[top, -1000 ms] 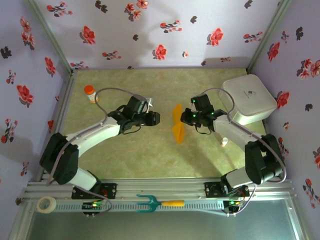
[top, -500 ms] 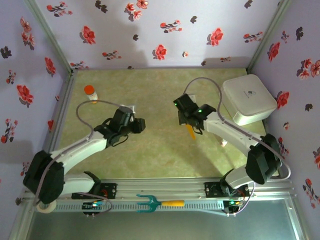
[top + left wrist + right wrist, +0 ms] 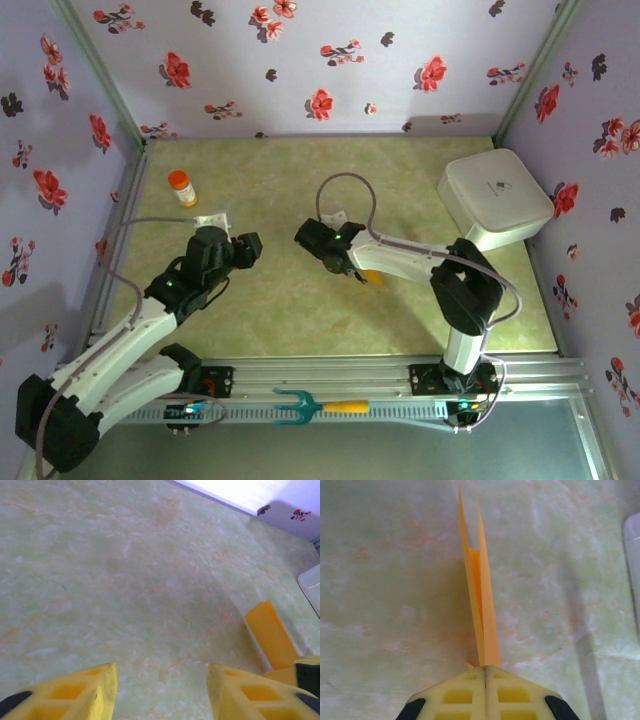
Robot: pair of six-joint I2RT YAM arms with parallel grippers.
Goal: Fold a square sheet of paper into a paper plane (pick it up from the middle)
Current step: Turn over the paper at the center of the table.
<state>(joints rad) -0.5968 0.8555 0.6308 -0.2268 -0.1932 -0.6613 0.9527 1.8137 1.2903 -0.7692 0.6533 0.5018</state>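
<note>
From above, the left gripper (image 3: 247,246) has drawn back to its own side, while the right gripper (image 3: 350,266) has swung across with the paper (image 3: 372,278) poking out past its fingertips.

The left wrist camera shows its fingers (image 3: 65,695) spread with nothing between them. The paper (image 3: 270,635) stands ahead, beyond the right-hand finger.

In the right wrist view the right gripper (image 3: 485,672) is clamped on the near end of the paper (image 3: 480,595), and two narrow flaps run straight ahead. The shared hold is over, but folding is still under way.

Far mat (image 3: 300,165) lies open between 1 bottle (image 3: 181,187), left, and 1 white box (image 3: 496,198), right.
</note>
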